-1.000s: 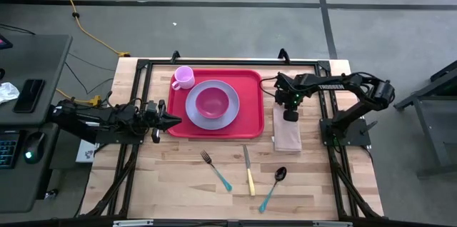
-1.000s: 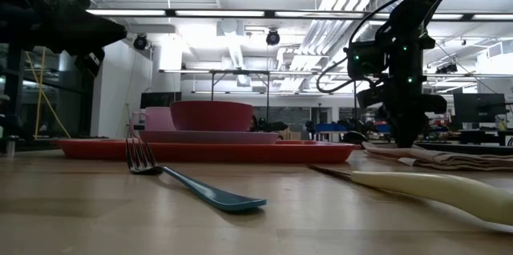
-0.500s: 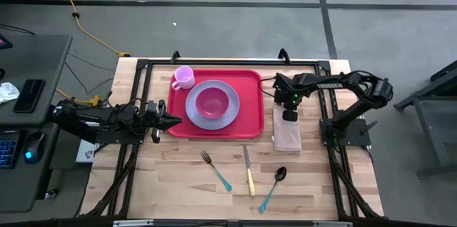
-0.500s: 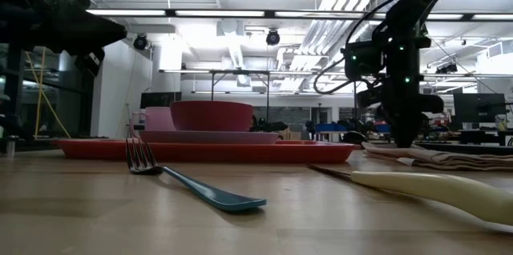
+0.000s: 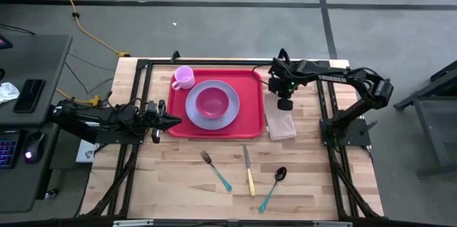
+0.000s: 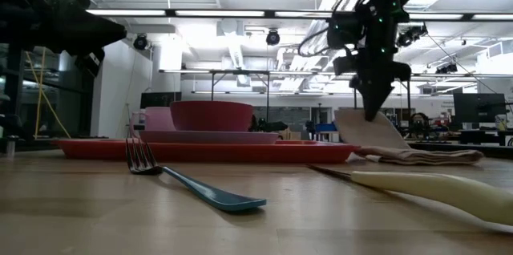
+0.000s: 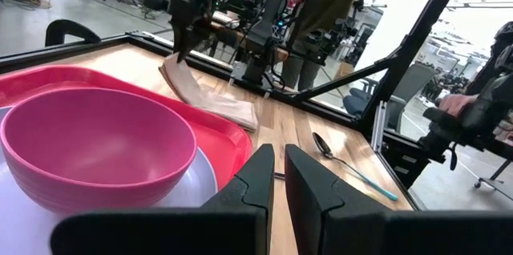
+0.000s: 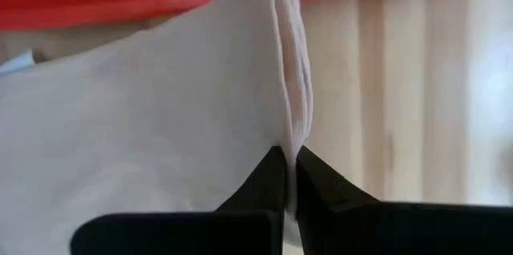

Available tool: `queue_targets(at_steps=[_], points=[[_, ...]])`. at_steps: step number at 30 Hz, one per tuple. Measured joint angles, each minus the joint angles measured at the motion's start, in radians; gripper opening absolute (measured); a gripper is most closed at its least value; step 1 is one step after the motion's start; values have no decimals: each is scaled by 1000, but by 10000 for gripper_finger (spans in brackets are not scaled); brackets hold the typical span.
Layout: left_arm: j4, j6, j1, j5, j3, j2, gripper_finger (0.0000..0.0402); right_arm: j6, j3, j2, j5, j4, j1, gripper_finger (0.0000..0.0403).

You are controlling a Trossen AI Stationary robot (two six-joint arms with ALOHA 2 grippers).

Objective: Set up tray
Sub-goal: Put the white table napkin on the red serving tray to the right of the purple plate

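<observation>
The red tray (image 5: 250,106) lies at the table's far middle. It carries a lavender plate (image 5: 227,116) with a pink bowl (image 5: 212,102) and a pink cup (image 5: 183,77). A folded pale napkin (image 5: 280,125) lies just off the tray's right rim. My right gripper (image 5: 285,103) is above the napkin's far end, pointing down, shut on it (image 6: 371,115). My left gripper (image 5: 175,120) waits level at the tray's left rim; a narrow gap shows between its fingers (image 7: 279,163), with nothing in it. My right gripper pinches the napkin's far end (image 8: 290,123) between its two fingers, coming from above and pointing down. Several layers show at a folded edge. That end is lifted, and the napkin slants down from the fingers to its near end (image 6: 433,156), which lies on the table.
On the near part of the table lie a fork (image 5: 216,170), a knife (image 5: 248,172) and a spoon (image 5: 273,186), side by side. Black frame rails (image 5: 325,106) run along the table's sides. People stand in the room beyond the table.
My right gripper has risen and drifted toward the table's far edge and the tray. It has drawn the napkin's far end up off the table. The napkin's near end has stayed down and slid a little toward the far edge.
</observation>
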Motion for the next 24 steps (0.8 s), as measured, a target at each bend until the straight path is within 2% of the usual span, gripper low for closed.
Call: queue_targets(at_steps=[8,16,24], points=[[0,0,0,0,0,0,65,-44,35,-2,-50,-26,39,0],[0,0,0,0,0,0,65,-89,35,-2,-80,69,131,0],[0,0,0,0,0,0,65,-134,35,-2,-47,82,164,0]])
